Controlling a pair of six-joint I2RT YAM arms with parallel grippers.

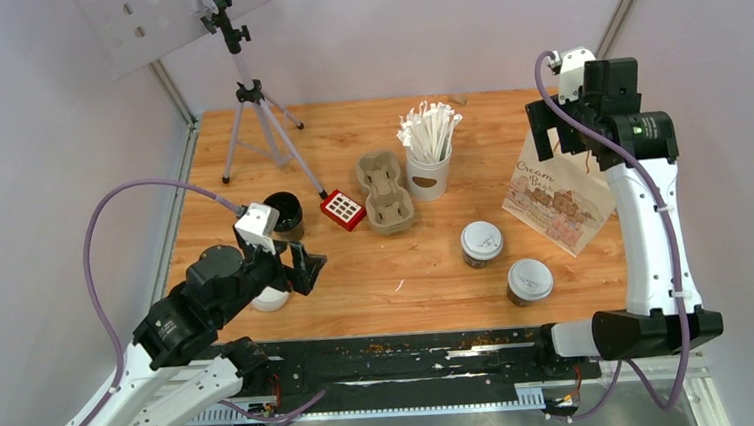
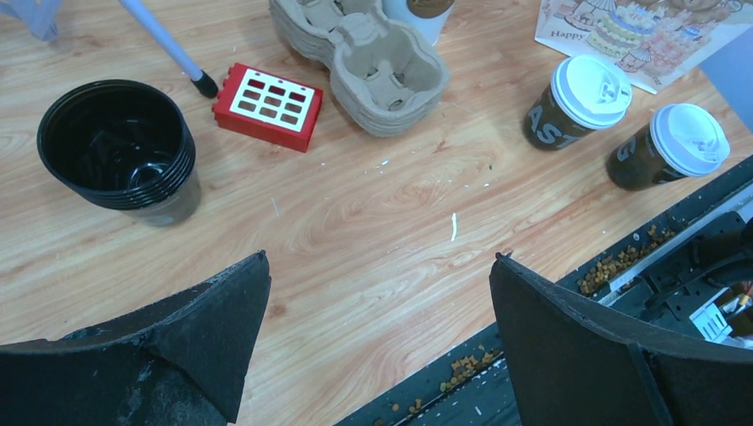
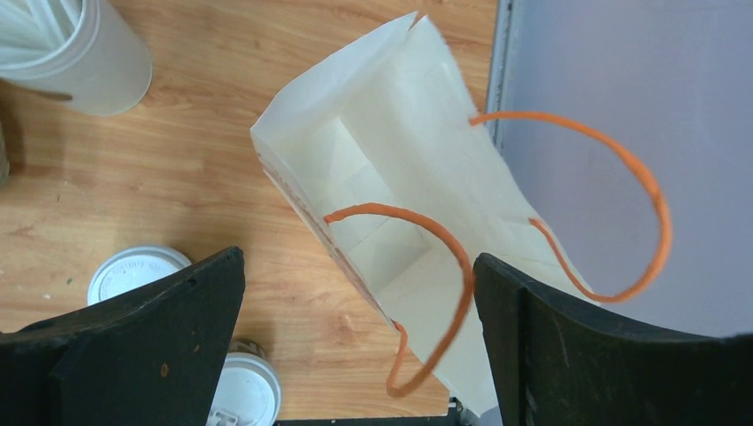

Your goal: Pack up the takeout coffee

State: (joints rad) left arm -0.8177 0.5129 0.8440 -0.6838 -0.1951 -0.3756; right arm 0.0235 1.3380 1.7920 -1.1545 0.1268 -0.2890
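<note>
**Two lidded coffees stand beside an open bag, both arms empty-handed**

The takeout coffee is two dark brown cups with flat white lids, both upright on the desk (image 1: 408, 281). The farther cup (image 1: 481, 243) stands just left of the paper bag (image 1: 558, 200). The nearer cup (image 1: 529, 281) stands just off the bag's near corner, toward the arm bases. The two cups are close together but not touching, and neither is in the bag yet.

The right end effector (image 3: 360, 256) hangs over the bag's open mouth with its fingers spread wide and nothing between them. The left end effector (image 2: 382, 262) sits well to the left of the bag, also spread and empty.

Whether the cups are full cannot be told from here, so they are best treated as heavy with liquid. The paper walls will probably give under a hard squeeze, and the press-fit lids could pop off. The safest hold looks to be around the brown body just under the lid rim, with light pressure and the cup kept level.

The bag is thin and soft and could buckle or tip if nudged. One orange handle (image 3: 439, 266) arches across its mouth and could catch a cup as it goes in.
</note>
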